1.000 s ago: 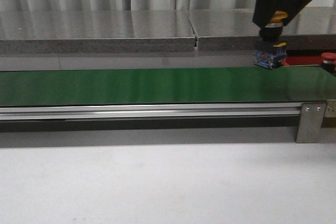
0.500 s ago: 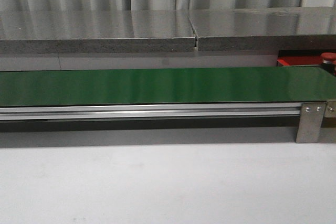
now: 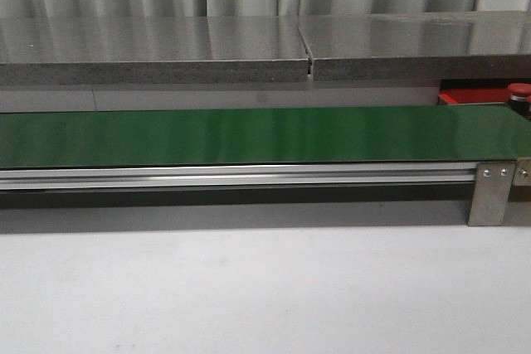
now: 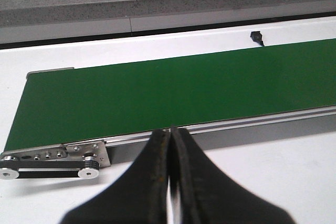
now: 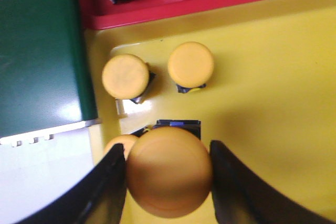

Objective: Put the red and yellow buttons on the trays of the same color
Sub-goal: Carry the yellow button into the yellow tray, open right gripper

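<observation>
Yellow domed button, pinched in the right hand, hangs over the yellow plastic tray among three yellow-capped neighbours; dropped crooked, it may topple them (left hand pressed together)

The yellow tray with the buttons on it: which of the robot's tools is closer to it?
Right. The right tool hangs directly over the yellow tray, gripping a yellow button. The left tool, shut, is by the green belt, no tray in sight.
</observation>
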Tool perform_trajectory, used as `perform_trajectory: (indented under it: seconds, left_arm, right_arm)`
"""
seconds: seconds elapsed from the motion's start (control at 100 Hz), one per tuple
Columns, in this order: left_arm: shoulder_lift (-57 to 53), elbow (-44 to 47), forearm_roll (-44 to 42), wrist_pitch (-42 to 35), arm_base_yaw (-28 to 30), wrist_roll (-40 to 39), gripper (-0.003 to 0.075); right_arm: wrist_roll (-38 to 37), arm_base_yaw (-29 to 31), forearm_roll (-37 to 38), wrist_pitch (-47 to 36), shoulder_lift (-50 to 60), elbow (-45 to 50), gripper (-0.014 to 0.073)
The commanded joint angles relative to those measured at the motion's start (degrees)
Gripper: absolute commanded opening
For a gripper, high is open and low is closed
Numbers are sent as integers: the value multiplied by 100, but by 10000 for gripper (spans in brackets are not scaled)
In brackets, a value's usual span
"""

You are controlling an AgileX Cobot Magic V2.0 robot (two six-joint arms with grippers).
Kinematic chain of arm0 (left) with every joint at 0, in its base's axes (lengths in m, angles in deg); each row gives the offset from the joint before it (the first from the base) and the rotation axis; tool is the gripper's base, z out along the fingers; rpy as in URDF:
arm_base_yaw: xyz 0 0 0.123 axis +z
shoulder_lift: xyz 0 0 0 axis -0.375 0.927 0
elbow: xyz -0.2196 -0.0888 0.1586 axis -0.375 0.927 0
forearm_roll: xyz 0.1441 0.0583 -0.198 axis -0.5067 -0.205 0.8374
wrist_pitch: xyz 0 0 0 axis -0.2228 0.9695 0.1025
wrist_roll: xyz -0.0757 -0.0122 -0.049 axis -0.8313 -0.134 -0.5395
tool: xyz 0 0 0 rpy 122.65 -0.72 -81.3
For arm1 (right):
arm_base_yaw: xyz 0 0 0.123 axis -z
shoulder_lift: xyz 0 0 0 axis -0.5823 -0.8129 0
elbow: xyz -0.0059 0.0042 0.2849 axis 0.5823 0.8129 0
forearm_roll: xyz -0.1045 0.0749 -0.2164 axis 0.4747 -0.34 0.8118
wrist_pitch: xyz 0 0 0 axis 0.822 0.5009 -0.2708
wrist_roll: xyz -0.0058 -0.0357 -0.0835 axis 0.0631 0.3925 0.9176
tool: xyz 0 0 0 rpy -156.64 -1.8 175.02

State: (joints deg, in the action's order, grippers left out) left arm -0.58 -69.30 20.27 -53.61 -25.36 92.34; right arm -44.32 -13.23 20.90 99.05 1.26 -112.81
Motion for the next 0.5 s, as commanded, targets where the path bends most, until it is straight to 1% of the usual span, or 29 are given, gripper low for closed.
perform_trajectory:
  seconds: [0.0,0.22,0.49]
  left_arm:
    - [23,-156,103,-410,-51,-27,-19]
    - [23,-156,103,-410,-51,-27,-19]
    - [23,-156,103,-410,-51,-27,-19]
  right_arm:
    - [3,147,-9,-421,117,-4,171]
    - [-2,184,-91,-945,-69,359,171]
    - [-2,186,-92,-1190,-557,392,171]
